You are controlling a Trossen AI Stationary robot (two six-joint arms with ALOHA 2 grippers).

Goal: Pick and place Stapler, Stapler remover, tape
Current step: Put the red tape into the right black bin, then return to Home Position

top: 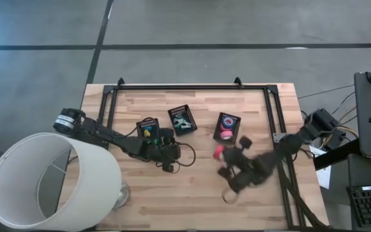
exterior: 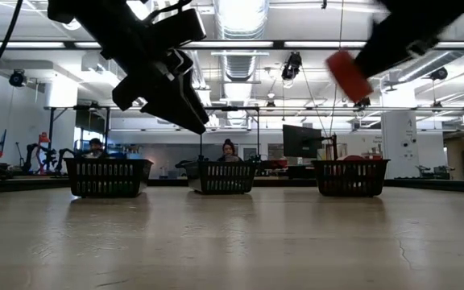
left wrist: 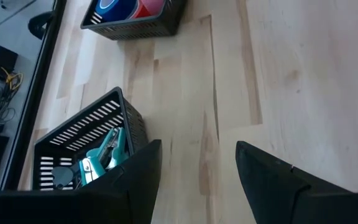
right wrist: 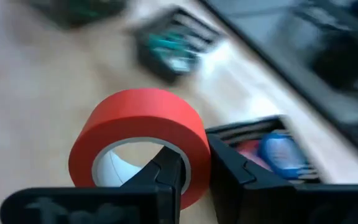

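Note:
My right gripper is shut on a red tape roll, which hangs well above the table in the low view. In the high view the roll is just on the near side of the right mesh bin, which holds pink and blue tape rolls. The middle bin holds teal staple removers. The left bin holds a yellow-and-green thing. My left gripper stands open above bare wood near the left bin, with nothing between its fingers. My right gripper pinches the wall of the red roll, with one finger inside the open centre and the other outside. The roll is lifted clear of the table and sits tilted at the fingers' ends.
A large white lampshade covers the table's near left corner. A black tube frame runs along the far edge and down both sides. Bare wood lies between the bins and the near edge.

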